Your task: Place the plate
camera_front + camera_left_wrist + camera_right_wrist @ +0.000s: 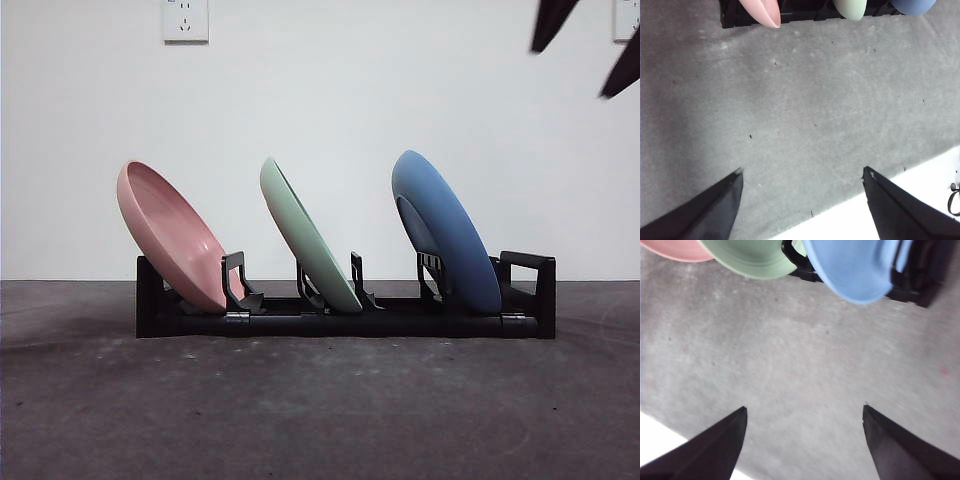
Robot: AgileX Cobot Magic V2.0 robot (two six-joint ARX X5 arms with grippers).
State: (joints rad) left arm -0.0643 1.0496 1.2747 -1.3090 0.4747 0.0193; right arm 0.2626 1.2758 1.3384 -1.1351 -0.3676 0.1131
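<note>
Rack (pixel 345 322) sits on table (pixel 320 410), near the wall (pixel 330 90). Three plates stand in it, all tilted leftward: left plate (pixel 170 235), middle plate (pixel 308 235), right plate (pixel 445 230). Socket (pixel 185 20) on the wall above left plate.

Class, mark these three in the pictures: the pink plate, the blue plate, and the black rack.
pink plate (pixel 168 232): front view, on its concave inner face.
blue plate (pixel 447 226): front view, on its curved back.
black rack (pixel 340 325): front view, on its bottom rail.

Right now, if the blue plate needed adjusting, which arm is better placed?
Probably right: its open fingers are nearer the round blue plate, while the left wrist view shows that plate only distantly.
</note>
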